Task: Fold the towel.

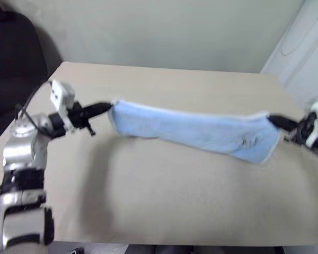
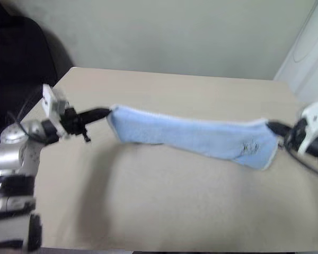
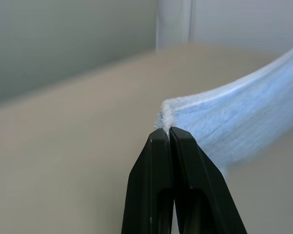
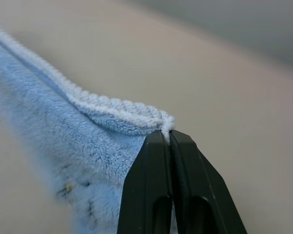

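The towel (image 1: 196, 132) hangs stretched in the air above the tabletop (image 1: 164, 206), its long axis running side to side between the two arms. The left tool (image 1: 107, 108) is clamped on one end corner, the right tool (image 1: 273, 119) on the opposite end, beside the dark emblem (image 1: 249, 141). Each tool sits at its own end, so neither is nearer; the fold likely calls for bringing both ends together or laying the held edge down across the tabletop.

Small dark emblem (image 1: 249, 141) on the towel (image 1: 191, 131), too blurred to read
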